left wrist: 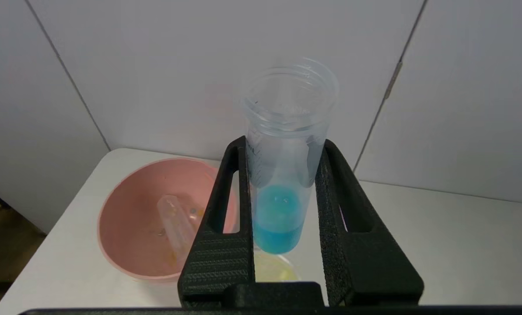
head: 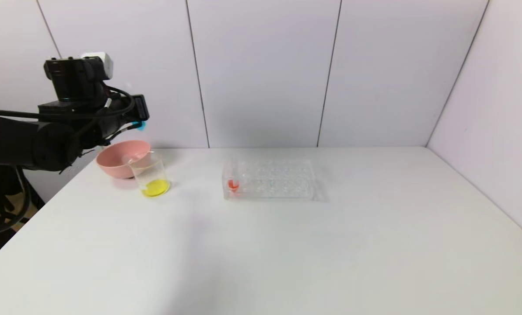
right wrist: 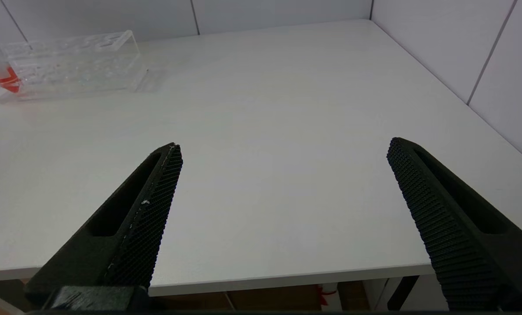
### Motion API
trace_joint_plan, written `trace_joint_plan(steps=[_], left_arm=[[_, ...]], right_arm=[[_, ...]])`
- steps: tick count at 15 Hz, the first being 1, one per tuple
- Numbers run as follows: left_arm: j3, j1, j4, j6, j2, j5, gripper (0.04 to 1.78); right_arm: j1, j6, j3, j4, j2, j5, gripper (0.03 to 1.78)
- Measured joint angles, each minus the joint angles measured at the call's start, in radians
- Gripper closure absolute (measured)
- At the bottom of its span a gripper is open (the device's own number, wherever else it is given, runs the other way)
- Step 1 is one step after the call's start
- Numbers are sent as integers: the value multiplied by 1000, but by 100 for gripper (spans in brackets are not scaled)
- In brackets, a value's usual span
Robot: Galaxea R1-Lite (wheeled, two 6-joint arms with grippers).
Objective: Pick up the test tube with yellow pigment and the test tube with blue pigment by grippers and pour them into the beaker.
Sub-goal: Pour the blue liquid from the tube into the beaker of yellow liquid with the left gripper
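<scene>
My left gripper is shut on the test tube with blue pigment, held upright high above the pink bowl and the beaker; in the head view only its blue end shows at the gripper. The beaker stands on the table with yellow liquid in its bottom; in the left wrist view its rim shows under the tube. An emptied clear tube with a yellow trace lies in the pink bowl. My right gripper is open and empty over the table's near edge, out of the head view.
The pink bowl stands at the far left behind the beaker. A clear many-holed tube rack holds a red-liquid tube in its left end; it also shows in the right wrist view. White walls close the back and right.
</scene>
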Motion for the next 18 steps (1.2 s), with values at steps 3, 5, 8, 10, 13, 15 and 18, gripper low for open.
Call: trace_joint_plan(steps=[3, 5, 8, 10, 13, 15, 18], left_arm=[[51, 114, -4, 1, -20, -71, 138], [76, 186, -7, 3, -30, -116, 138], [119, 253, -6, 9, -45, -193, 138], [134, 288, -4, 12, -52, -234, 138], [137, 313, -4, 33, -57, -248, 138], [139, 318, -4, 43, -61, -251, 138], [140, 321, -2, 56, -65, -251, 138]], right_arm=[[0, 0, 0, 0, 0, 0, 10], [0, 0, 0, 0, 0, 0, 10], [0, 0, 0, 0, 0, 0, 10], [0, 0, 0, 0, 0, 0, 10], [0, 0, 0, 0, 0, 0, 10], [0, 0, 0, 0, 0, 0, 10], [0, 0, 0, 0, 0, 0, 10]])
